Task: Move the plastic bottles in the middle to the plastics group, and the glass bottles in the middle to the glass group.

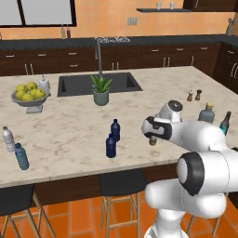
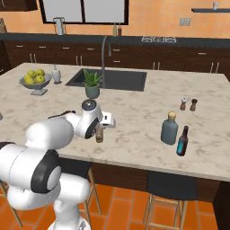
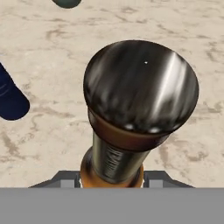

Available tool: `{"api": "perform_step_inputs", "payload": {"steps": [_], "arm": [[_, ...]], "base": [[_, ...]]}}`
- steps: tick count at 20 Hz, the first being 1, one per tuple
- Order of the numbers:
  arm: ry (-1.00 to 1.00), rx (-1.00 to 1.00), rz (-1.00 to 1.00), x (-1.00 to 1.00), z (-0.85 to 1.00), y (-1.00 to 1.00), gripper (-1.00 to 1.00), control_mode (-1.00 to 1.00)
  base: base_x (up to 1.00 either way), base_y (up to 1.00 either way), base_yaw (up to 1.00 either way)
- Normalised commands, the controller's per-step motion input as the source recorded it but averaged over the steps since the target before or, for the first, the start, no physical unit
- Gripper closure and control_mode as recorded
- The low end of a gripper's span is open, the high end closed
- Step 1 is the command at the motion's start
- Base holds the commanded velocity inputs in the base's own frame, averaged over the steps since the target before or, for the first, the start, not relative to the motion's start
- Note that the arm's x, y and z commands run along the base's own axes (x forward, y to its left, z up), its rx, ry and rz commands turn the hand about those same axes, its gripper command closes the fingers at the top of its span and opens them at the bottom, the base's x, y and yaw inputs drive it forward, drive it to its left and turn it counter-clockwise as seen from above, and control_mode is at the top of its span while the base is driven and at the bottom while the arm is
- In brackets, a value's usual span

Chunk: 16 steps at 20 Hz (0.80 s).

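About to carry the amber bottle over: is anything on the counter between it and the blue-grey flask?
Nothing: in the right base view only bare marble runs from the amber bottle to the blue-grey flask.

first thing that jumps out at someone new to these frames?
The white arm, bent low over the near edge of the marble island, its fingers on either side of the amber bottle, whose dark cap looms large in the hand view. Next, the two navy bottles standing together mid-counter just left of it. Then the groups at the ends: the clear and teal plastic bottles far left, the flask and dark-necked teal bottle far right.
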Motion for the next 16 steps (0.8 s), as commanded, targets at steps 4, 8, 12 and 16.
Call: {"api": "perform_step_inputs", "payload": {"steps": [4,8,12,16], "arm": [[0.0,0.0,-0.05,0.0,0.22,-1.0,1.0,-1.0],[0.0,0.0,-0.05,0.0,0.05,-1.0,1.0,-1.0],[0.0,0.0,-0.05,0.0,0.0,-1.0,1.0,-1.0],[0.0,0.0,-0.06,0.0,0.0,-0.99,1.0,-1.0]], "base": [[0.0,0.0,0.0],[0.0,0.0,0.0],[0.0,0.0,0.0],[0.0,0.0,0.0]]}}
